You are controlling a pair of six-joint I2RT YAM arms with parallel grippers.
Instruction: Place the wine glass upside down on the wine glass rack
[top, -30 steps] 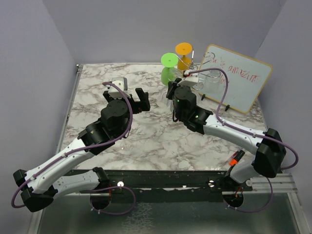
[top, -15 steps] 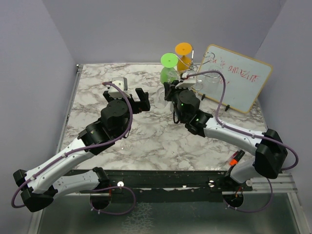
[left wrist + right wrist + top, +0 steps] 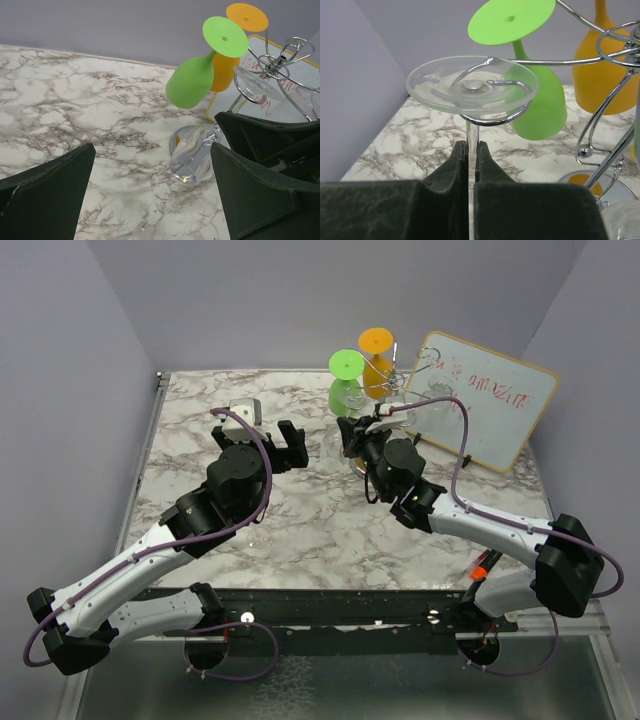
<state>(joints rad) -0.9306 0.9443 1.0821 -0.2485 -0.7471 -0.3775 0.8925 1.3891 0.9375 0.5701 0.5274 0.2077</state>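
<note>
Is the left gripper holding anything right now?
No: the left gripper stands wide open with nothing between its jaws; the clear wine glass is gripped by the right gripper instead.

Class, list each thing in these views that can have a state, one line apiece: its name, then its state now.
wine glass rack: upright.
clear wine glass: upside down, stem inside a curled rack arm.
green wine glass: upside down, hanging on the rack.
orange wine glass: upside down, hanging on the rack.
left gripper: open, empty.
right gripper: shut on the clear wine glass's stem.
</note>
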